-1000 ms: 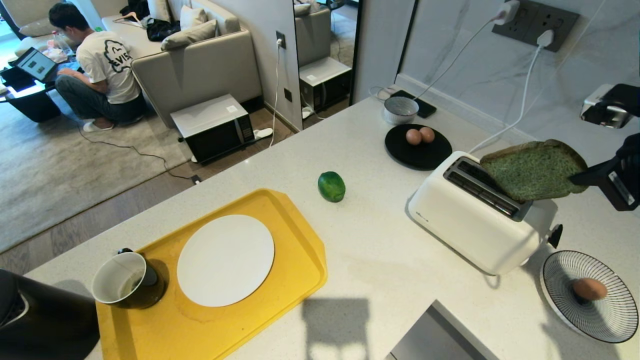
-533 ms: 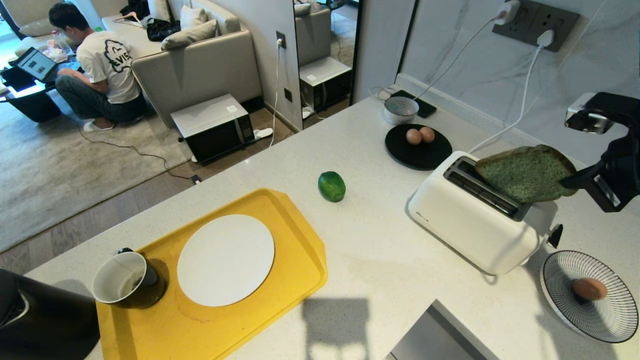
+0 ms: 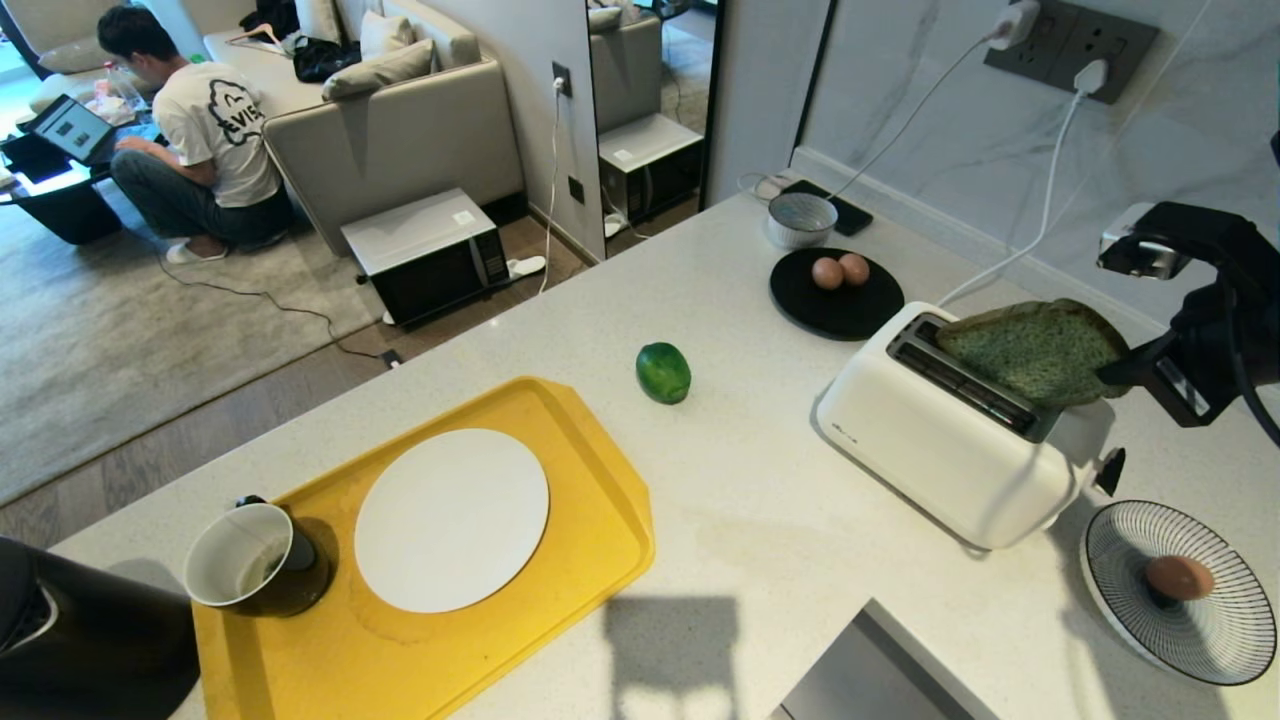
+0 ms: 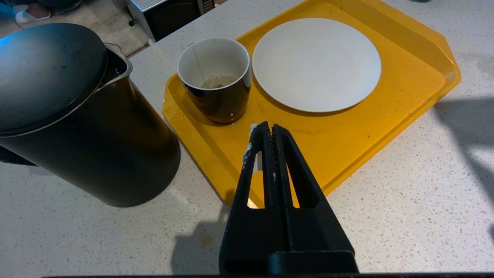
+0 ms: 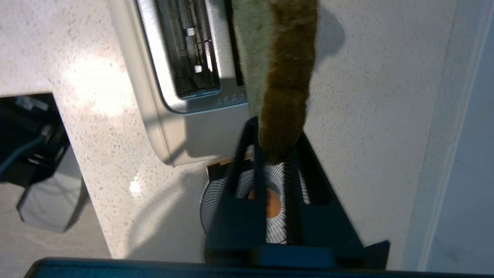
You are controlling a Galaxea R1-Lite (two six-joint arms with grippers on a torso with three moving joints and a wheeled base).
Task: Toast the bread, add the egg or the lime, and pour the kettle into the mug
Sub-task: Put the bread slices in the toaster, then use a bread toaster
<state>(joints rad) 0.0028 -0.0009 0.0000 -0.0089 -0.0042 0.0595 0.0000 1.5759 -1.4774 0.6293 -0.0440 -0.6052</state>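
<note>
The right gripper [image 5: 276, 150] reaches in from the right side of the desk [image 3: 760, 540], its jaws set narrow with the crust end of the bread [image 3: 1035, 350] between them. In the right wrist view the slice sits between the two fingers, though I cannot tell whether both are pressing on it. The bread, green in the crumb and brown at the crust, lies tilted over the top of the white toaster [image 3: 945, 430], its low edge at the rear slot and most of the slice still outside it. The toaster's front slot is bare.

Just beside the toaster, toward the near right, a striped plate [image 3: 1200, 640] carries one brown egg [image 3: 1180, 577]. Behind the toaster a black plate [image 3: 835, 300] holds two more eggs [image 3: 840, 271], and a grey-white bowl [image 3: 801, 219] stands past that, near the wall.

The lime [image 3: 663, 372] lies alone on the desk between the toaster and the yellow tray [image 3: 600, 470]. On the tray are a white plate [image 3: 451, 520] and the mug [image 3: 256, 560], upright at the tray's left corner. The kettle [image 4: 77, 116] stands on the desk just beside the mug, lid on.

The left gripper [image 4: 269, 131] hangs over the tray's near edge with its jaws pressed together on nothing.

A person [image 3: 195, 130] sits on the floor at a laptop in the room beyond.
</note>
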